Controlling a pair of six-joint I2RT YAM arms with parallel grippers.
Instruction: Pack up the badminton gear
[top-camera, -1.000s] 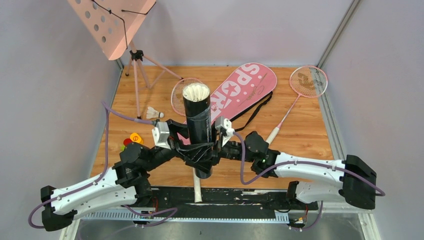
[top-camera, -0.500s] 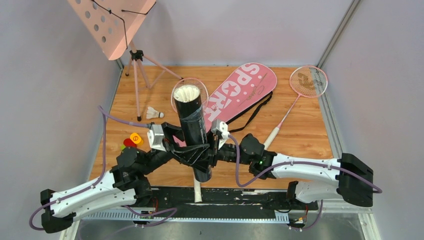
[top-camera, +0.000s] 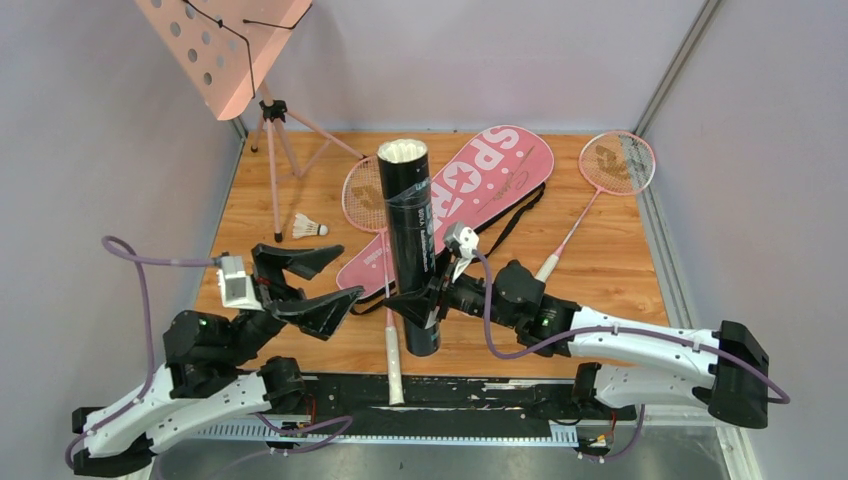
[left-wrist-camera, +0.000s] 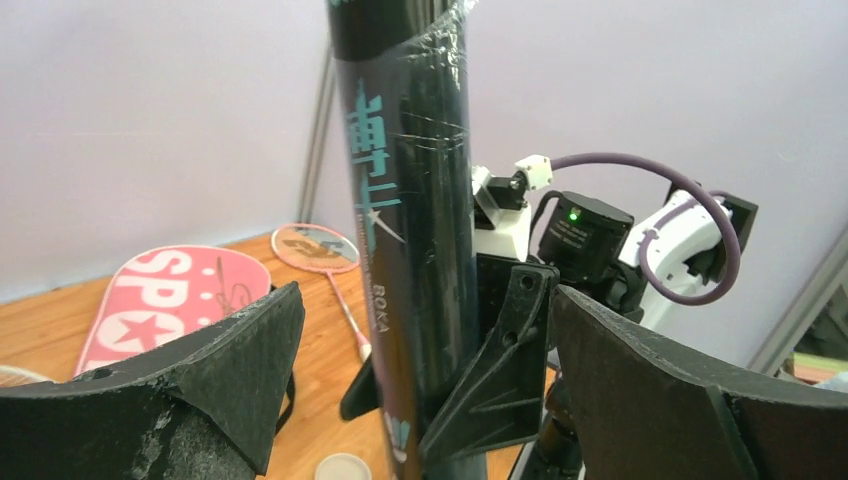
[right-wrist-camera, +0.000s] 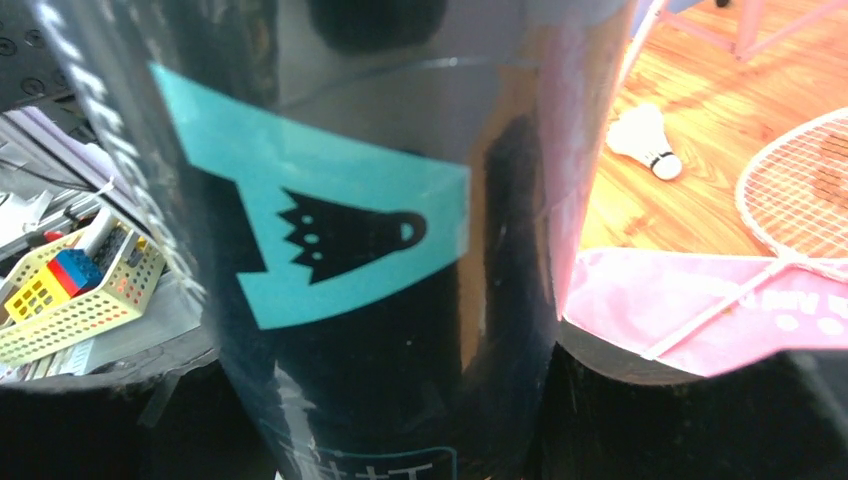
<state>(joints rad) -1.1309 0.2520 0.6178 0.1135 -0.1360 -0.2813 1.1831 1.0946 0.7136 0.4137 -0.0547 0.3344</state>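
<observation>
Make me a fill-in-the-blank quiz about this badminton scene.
The right gripper holds the tube; the left gripper is ___.
The bag is lettered ___.
The loose shuttlecock lies to the bag's ___.
Answers: open; SPORT; left.

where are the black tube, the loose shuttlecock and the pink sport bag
black tube (top-camera: 412, 235): top external view, middle of its body
loose shuttlecock (top-camera: 308, 227): top external view, feather skirt
pink bag (top-camera: 495, 170): top external view, wide end by the lettering
</observation>
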